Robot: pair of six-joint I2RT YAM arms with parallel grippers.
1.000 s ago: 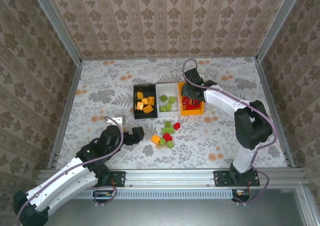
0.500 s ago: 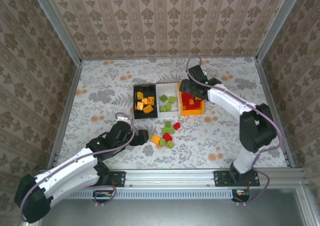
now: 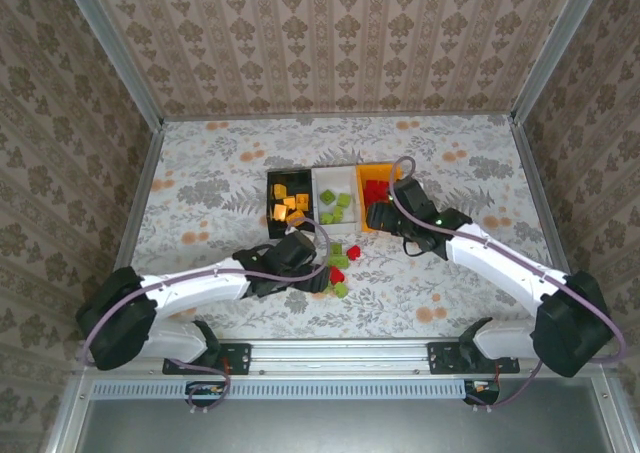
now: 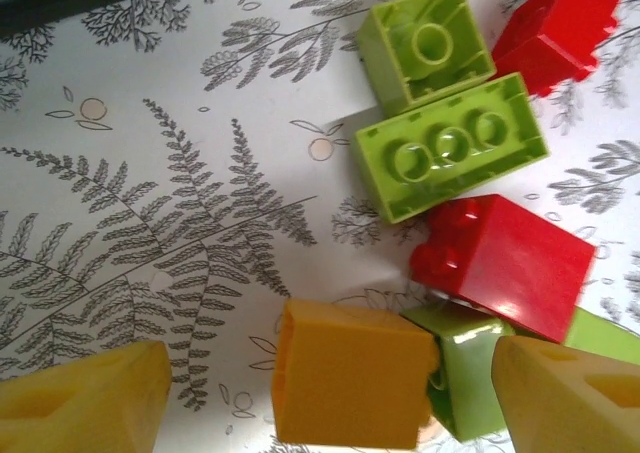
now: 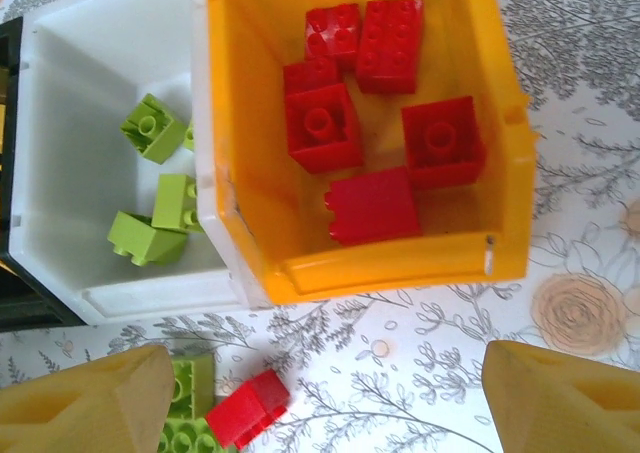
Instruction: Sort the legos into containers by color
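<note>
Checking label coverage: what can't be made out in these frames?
- Top view: loose legos partly under the left hand; count unclear.
- Left wrist: green brick half hidden by orange brick and a fingertip.
- Right wrist: black bin and its contents cut off by the left edge; green bricks cut by the bottom edge.
</note>
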